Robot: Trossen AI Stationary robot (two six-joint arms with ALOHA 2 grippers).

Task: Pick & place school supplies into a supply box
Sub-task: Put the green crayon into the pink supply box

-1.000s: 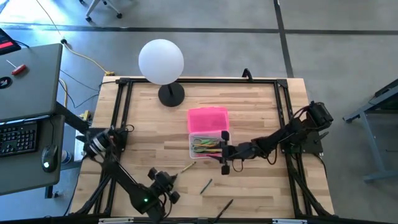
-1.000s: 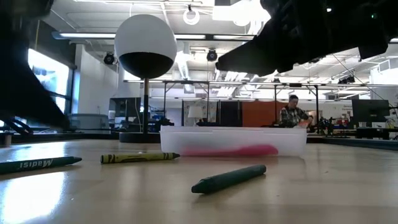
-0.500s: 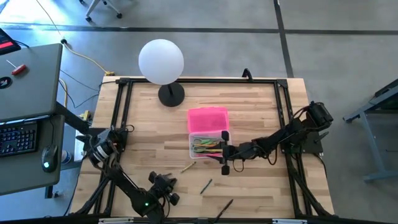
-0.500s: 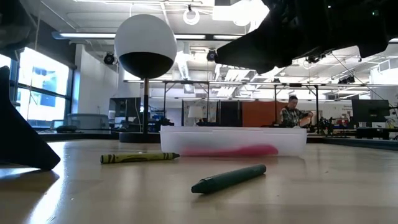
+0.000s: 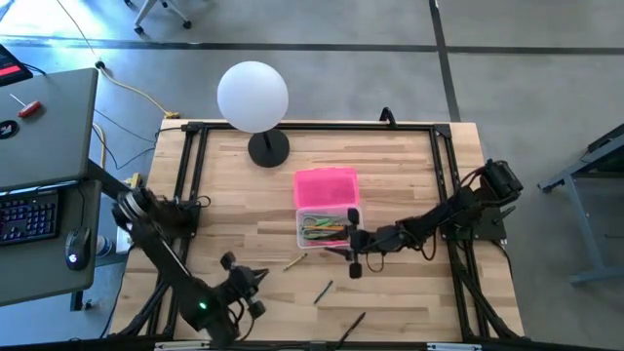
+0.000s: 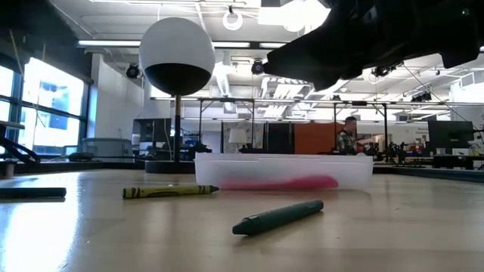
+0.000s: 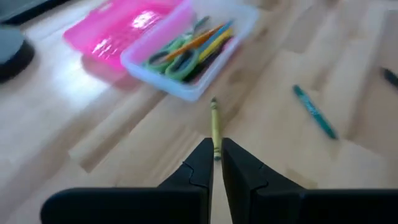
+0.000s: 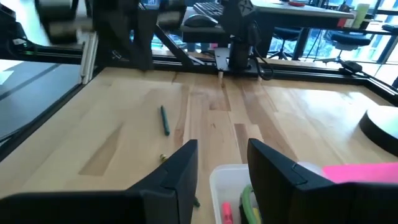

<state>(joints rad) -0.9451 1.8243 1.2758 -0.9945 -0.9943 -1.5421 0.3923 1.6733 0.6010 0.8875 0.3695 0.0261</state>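
The clear supply box (image 5: 325, 230) holds green-handled scissors (image 7: 177, 62) and several pens. Its pink lid (image 5: 327, 186) lies against its far side. A yellow crayon (image 5: 294, 261), a green crayon (image 5: 323, 291) and a dark one (image 5: 353, 325) lie flat on the table in front of the box. My left gripper (image 5: 255, 280) is slightly open and empty, left of the yellow crayon (image 7: 215, 127) and pointing at it. My right gripper (image 5: 349, 244) is open and empty above the box's near right corner (image 8: 230, 183).
A white globe lamp (image 5: 253, 96) stands on a dark base at the table's far side, left of the box. A dark frame (image 5: 312, 127) runs around the table's edges. Another dark crayon (image 6: 30, 193) lies at the low view's left.
My left gripper has gone a little toward the table's left edge and risen; its dark shape has risen to the low view's top left corner. The crayons by the box have stayed in place.
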